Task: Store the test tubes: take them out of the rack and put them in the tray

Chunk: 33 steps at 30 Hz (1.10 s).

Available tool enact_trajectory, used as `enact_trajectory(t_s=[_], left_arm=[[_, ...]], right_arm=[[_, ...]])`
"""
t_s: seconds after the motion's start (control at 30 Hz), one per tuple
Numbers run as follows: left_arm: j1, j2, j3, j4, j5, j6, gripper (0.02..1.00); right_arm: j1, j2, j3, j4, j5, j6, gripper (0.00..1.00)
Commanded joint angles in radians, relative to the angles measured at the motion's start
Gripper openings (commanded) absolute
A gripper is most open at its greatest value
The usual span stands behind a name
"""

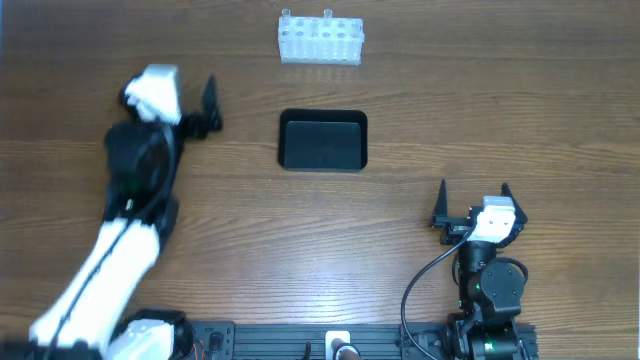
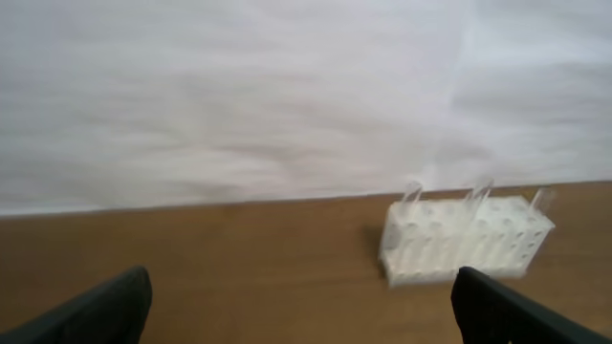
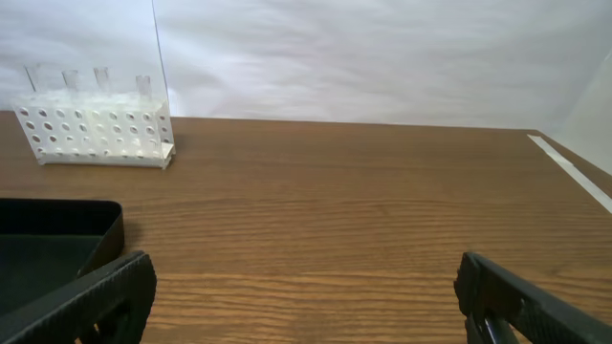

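Note:
A white perforated rack (image 1: 320,40) stands at the far edge of the wooden table, with several clear test tubes upright in it (image 3: 96,78). In front of it lies a black tray (image 1: 323,140) with a bare floor. My left gripper (image 1: 210,110) hovers open to the left of the tray, facing the rack (image 2: 464,239), and nothing is between its fingers (image 2: 96,311). My right gripper (image 1: 472,205) is open near its base, to the right of the tray and nearer than it. Its wrist view shows the rack (image 3: 96,134) and a corner of the tray (image 3: 53,244).
Bare wood spans the table between the tray and both arms. A white wall (image 2: 287,96) rises just behind the rack. A strip of white tape (image 3: 574,172) lies on the table far to the right.

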Motion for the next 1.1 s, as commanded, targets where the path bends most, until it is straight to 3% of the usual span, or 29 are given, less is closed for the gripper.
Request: enact_trajectory(t_s=[0.03,0.27,0.67,1.1], left_arm=[[-0.074,0.211,0.178,0.002,-0.052,0.011,1.000],[-0.166,0.529,0.476,-0.018,-0.129,0.011,1.000],[-0.208,0.904,0.929,-0.205,-0.133,0.003,0.998],[-0.214,0.997,0.978,-0.217,-0.160,-0.020,0.998]], right_arm=[[-0.005,-0.009,-0.006,-0.002,0.009,-0.002,0.991],[-0.005,-0.009,-0.006,-0.002,0.009,-0.002,0.993],[-0.005,-0.009,-0.006,-0.002,0.009,-0.002,0.991],[-0.005,-0.009,-0.006,-0.002,0.009,-0.002,0.991]])
